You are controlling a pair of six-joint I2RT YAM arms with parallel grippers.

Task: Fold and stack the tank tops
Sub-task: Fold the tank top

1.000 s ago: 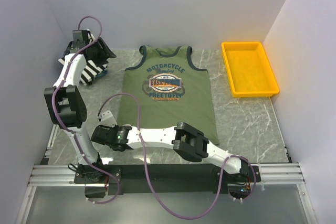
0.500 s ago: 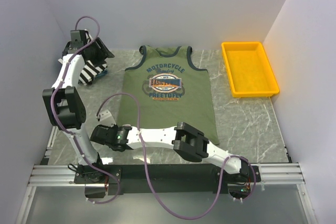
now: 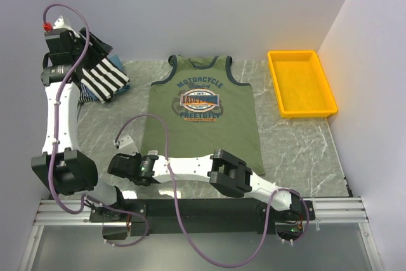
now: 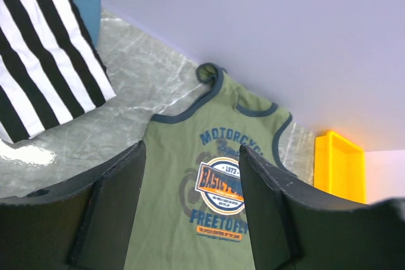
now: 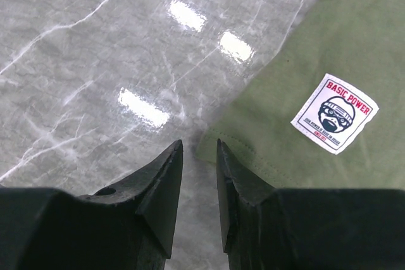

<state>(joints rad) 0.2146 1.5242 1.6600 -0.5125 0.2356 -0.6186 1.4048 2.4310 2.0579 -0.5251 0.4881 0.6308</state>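
The right gripper (image 5: 195,151) sits low over the near-left part of the bench (image 3: 304,150). Its fingers are a narrow gap apart with nothing between them, and the tips are just short of the hem corner of the olive tank top (image 3: 203,125). That top lies flat, print up, in the middle of the bench with its neck toward the far edge.

The step in hand looks like taking this hem corner to start the fold. To do it well, the tips should straddle the stitched edge and bite both layers well in from the very point. The lift should be only enough to clear the marble, so the rest of the cloth does not drag or bunch.

The left gripper (image 4: 190,153) is raised near the far-left corner, fingers wide apart and empty. It could pin or take a second corner.

The right wrist view alone shows the hem stitching, the small woven label (image 5: 334,113) and how close the tips are; from above, the arm hides that corner. The left wrist view shows the striped tank top (image 4: 44,61) lying on a bluish tank top (image 4: 88,7) at the far-left corner. Only the top view shows the whole garment and the whole yellow tray (image 3: 274,87) at the far-right corner, well apart from it.
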